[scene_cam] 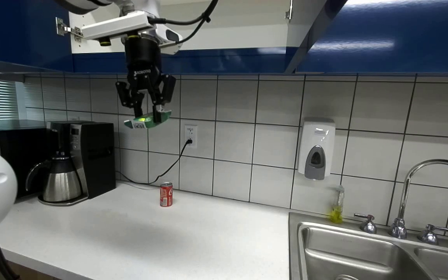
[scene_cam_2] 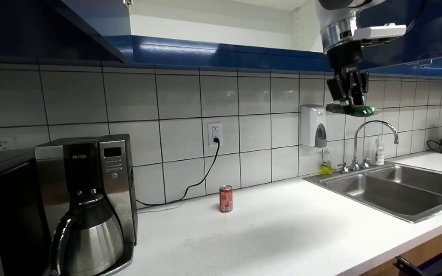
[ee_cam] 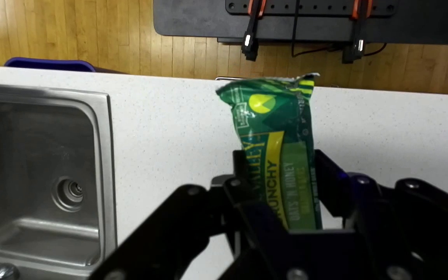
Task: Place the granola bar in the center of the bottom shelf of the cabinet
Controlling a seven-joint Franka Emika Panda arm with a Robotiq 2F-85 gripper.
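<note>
Your hand is clamped on the granola bar across its width, long axis roughly end-on to the cabinet. Bar sits below cabinet level, so you'll likely lift before reaching in; bottom shelf is hidden.

Granola bar: glossy, crinkled. Cabinet: smooth, glossy. Sink: smooth metal. Floor: wood.

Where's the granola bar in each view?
Wrist view: Oats 'n Honey granola bar, just right of centre.
In an exterior view: granola bar, left of centre, above middle.
In an exterior view: granola bar, upper right.
Shared landmark: stainless-steel sink, right in both exterior views, left in wrist.
</note>
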